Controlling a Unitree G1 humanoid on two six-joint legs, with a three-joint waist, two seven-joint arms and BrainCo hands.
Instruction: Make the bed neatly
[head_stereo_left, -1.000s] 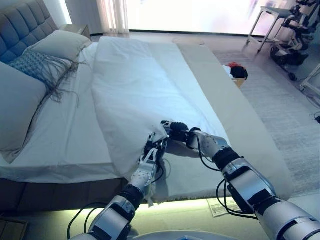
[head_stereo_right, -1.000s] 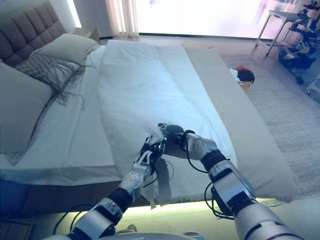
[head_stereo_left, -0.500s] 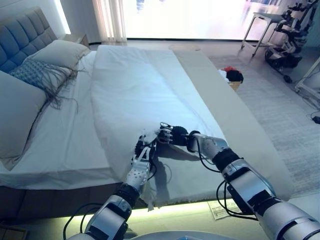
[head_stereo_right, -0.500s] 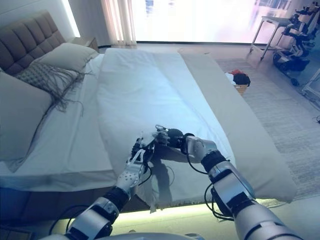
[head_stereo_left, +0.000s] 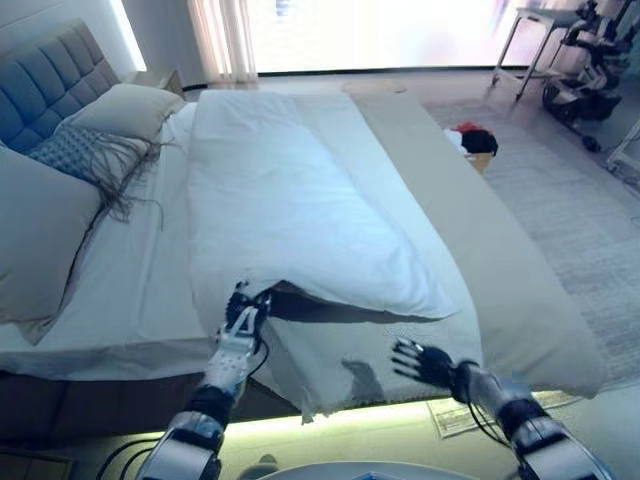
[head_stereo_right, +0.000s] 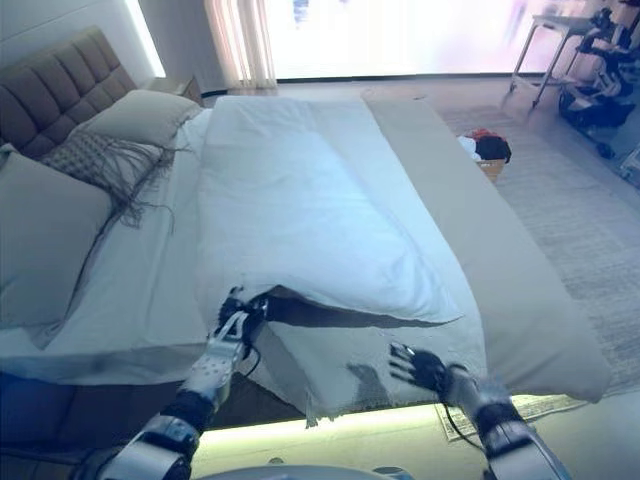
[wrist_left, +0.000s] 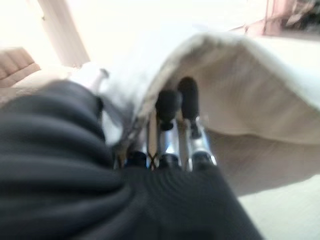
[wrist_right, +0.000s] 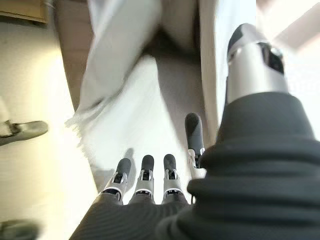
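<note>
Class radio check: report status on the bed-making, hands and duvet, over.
Left hand shut on white duvet edge, lifting it. Right hand open, holding nothing, near the bed's foot. Nothing blocking.

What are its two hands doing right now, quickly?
Left hand: curled on the white duvet's near edge, lifting it off the bed.
Right hand: open, fingers spread, holding nothing, over the beige blanket.
</note>
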